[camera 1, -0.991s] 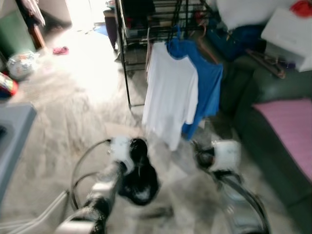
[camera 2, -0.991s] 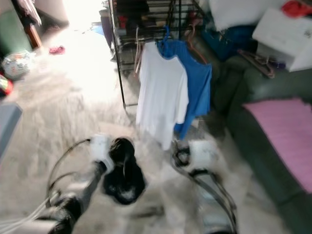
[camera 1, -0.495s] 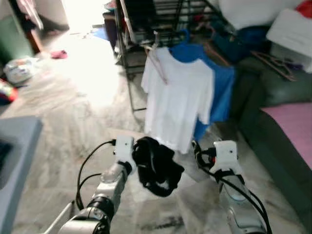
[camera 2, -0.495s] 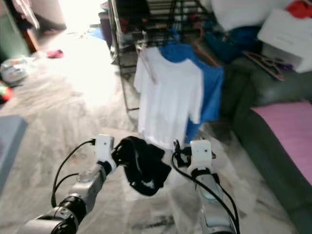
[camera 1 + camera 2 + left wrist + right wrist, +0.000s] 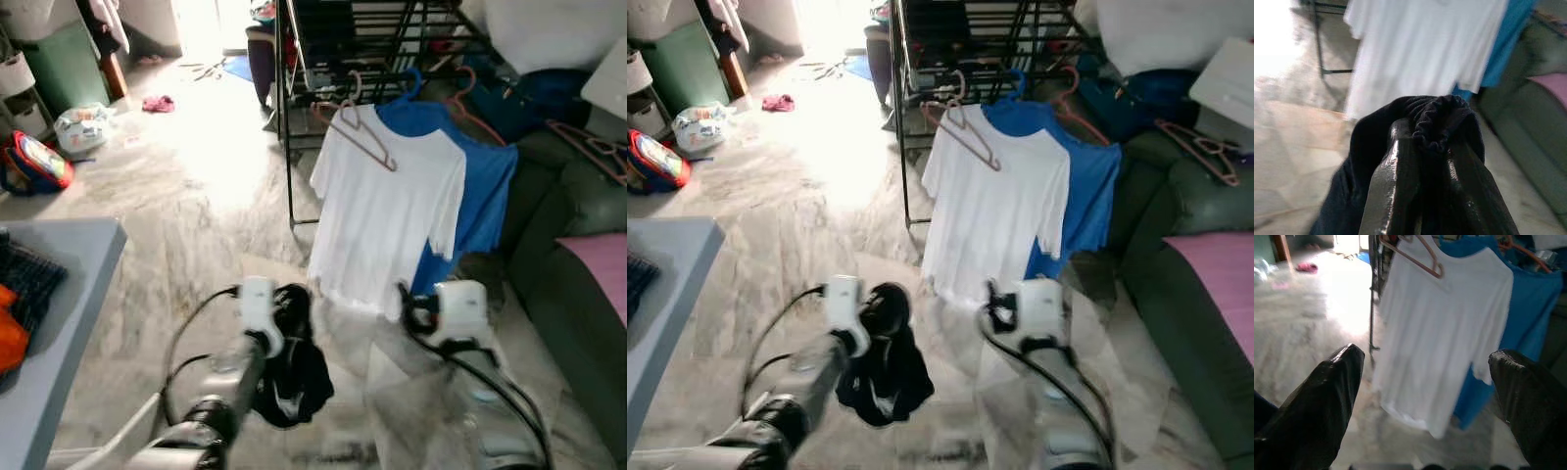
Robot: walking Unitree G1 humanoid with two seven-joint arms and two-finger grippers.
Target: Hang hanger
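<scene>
While my left gripper (image 5: 1425,147) pinches the dark garment (image 5: 294,377), jaws clamped, the right gripper (image 5: 1420,396) gapes wide and empty. Ahead, slightly right: bare pink hanger (image 5: 970,137) slanting across the white shirt (image 5: 994,215) on the rack (image 5: 921,59); right arm nearer.

Both eye views look forward and down from the robot's head, over its two raised arms, onto a marble floor (image 5: 196,225) and a black clothes rack (image 5: 323,59) further ahead; they share nearly the whole scene, the right eye's picture sitting slightly offset. The left wrist view looks along the left gripper (image 5: 1425,161) from very close, its fingers clamped on a black garment (image 5: 1420,122), facing the white T-shirt (image 5: 1420,44) hung on the rack. The right wrist view looks between the right gripper's (image 5: 1425,396) spread fingers (image 5: 1317,406) at the same white T-shirt and the blue shirt (image 5: 1528,293) beside it, both also seen from the head.
</scene>
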